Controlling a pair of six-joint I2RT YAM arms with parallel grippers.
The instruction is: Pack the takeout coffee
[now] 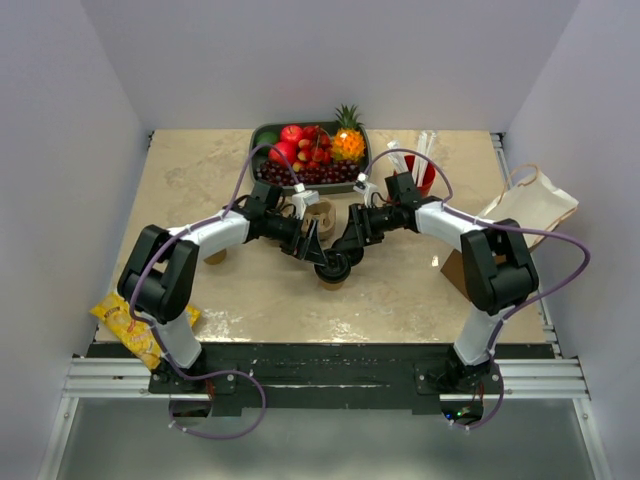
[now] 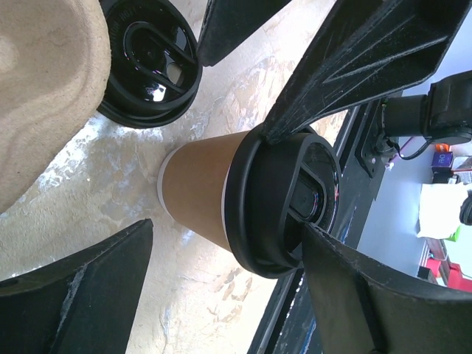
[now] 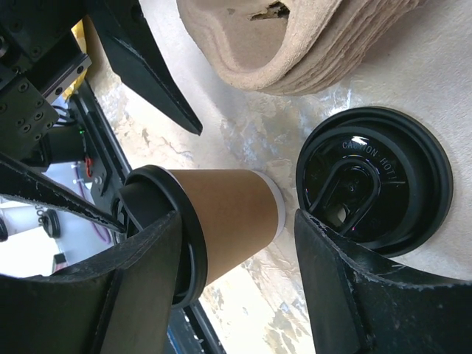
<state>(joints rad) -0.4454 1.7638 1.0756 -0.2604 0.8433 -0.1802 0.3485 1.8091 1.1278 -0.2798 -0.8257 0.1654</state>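
The takeout coffee, a kraft-brown cup with a black lid, stands on the table at centre. Both grippers meet over it. My left gripper is open. One of its fingers rests on the lid top, and the other is low near the table, clear of the cup's base. My right gripper is open in the same way. One finger is on the lid, the other by the cup's foot.
A loose black lid lies right beside the cup. The tan cardboard carrier sits just behind. Farther back are a fruit tray and a red cup of straws. A paper bag lies right, a yellow snack bag front left.
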